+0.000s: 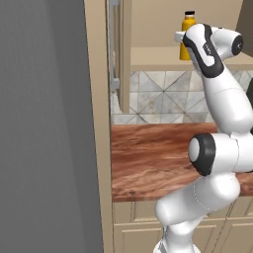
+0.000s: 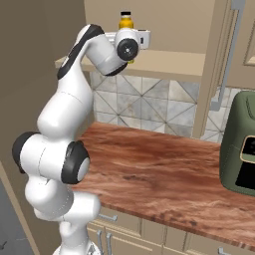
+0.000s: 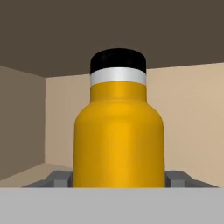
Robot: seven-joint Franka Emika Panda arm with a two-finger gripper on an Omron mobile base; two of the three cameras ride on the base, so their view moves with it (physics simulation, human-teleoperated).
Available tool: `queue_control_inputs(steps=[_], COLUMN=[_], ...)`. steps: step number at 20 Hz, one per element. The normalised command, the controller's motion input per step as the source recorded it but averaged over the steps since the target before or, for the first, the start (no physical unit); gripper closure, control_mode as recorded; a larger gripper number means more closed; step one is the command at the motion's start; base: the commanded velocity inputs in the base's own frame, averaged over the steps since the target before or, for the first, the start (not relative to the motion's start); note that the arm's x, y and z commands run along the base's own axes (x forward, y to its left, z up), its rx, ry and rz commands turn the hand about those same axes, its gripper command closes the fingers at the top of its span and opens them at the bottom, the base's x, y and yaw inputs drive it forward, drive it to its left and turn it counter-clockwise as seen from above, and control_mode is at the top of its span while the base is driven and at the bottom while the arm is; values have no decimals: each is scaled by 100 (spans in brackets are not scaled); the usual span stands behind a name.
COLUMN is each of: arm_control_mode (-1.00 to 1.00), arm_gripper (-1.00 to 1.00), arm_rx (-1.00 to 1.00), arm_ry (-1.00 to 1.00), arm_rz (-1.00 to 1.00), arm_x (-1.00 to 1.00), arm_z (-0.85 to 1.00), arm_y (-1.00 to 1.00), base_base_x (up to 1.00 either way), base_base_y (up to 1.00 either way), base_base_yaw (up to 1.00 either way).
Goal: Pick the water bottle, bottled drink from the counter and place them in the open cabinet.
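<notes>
The water bottle (image 3: pixel 118 131) is seen upright inside the open cabinet (image 1: pixel 163 58), at shelf level, and is clasped low on its yellow body between the fingers (image 3: pixel 56 179), which are set on either side of it. The gripper (image 2: pixel 141 40) is held out level over the cabinet shelf, well above the reddish-brown tabletop (image 2: pixel 164 172). A dark green appliance (image 2: pixel 240 149) is seen on the tabletop at the right edge of the right base view.

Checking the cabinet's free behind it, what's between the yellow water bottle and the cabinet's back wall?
Nothing: in the hand view, bare beige shelf runs from behind the water bottle to the back wall of the open cabinet.
</notes>
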Motion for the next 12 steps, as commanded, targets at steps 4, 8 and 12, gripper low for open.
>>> queue_control_inputs(steps=[4,8,12], arm_control_mode=[-100,-100,-100], arm_gripper=[100,100,100], arm_rx=[0,0,0], arm_ry=[0,0,0], arm_rz=[0,0,0], arm_x=[16,18,19], arm_z=[-12,-12,-9], arm_y=[0,0,0], base_base_x=[0,0,0], base_base_y=[0,0,0], base_base_yaw=[0,0,0])
